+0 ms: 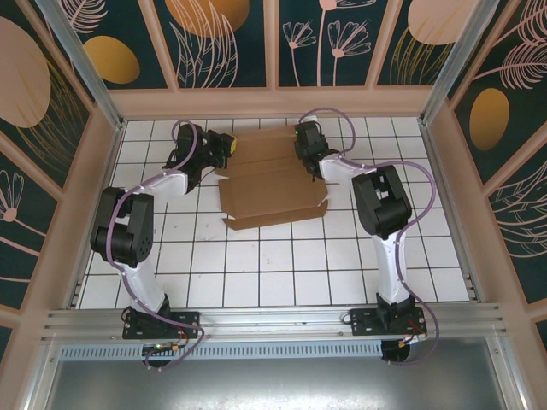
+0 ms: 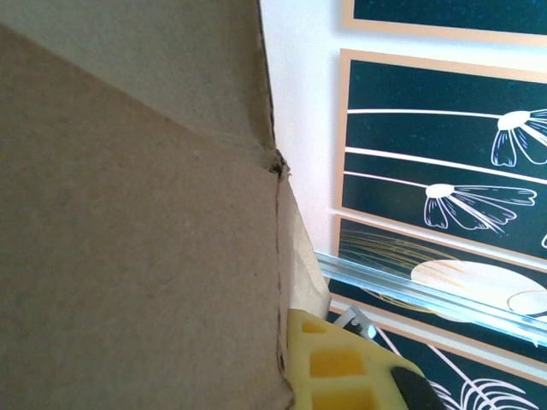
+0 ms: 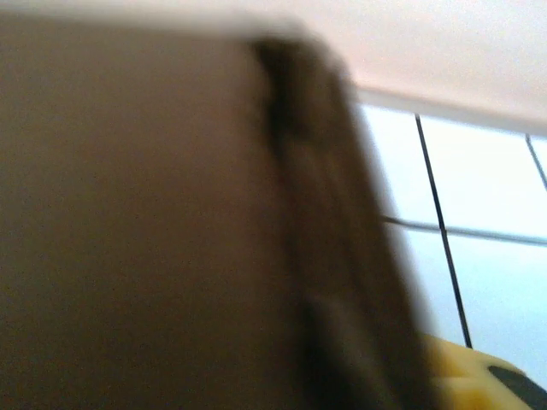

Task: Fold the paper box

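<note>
The paper box [image 1: 272, 192] is a brown cardboard blank lying on the white tiled floor at the back middle, with its rear panel raised. My left gripper [image 1: 225, 149] is at the rear panel's left end and my right gripper [image 1: 304, 143] at its right end. In the left wrist view the cardboard [image 2: 128, 213] lies flat against the one yellow finger [image 2: 342, 367] that shows, and it hides the other finger. In the right wrist view the cardboard [image 3: 154, 239] is blurred and very close beside a yellow finger [image 3: 483, 376]. My left gripper looks shut on the panel; my right gripper is opening.
The pen's back wall [image 1: 273, 101] stands just behind the box and both grippers. Side walls and metal posts [image 1: 81, 64] close in the tiled floor [image 1: 273, 265]. An aluminium rail [image 1: 273, 320] runs along the near edge by the arm bases.
</note>
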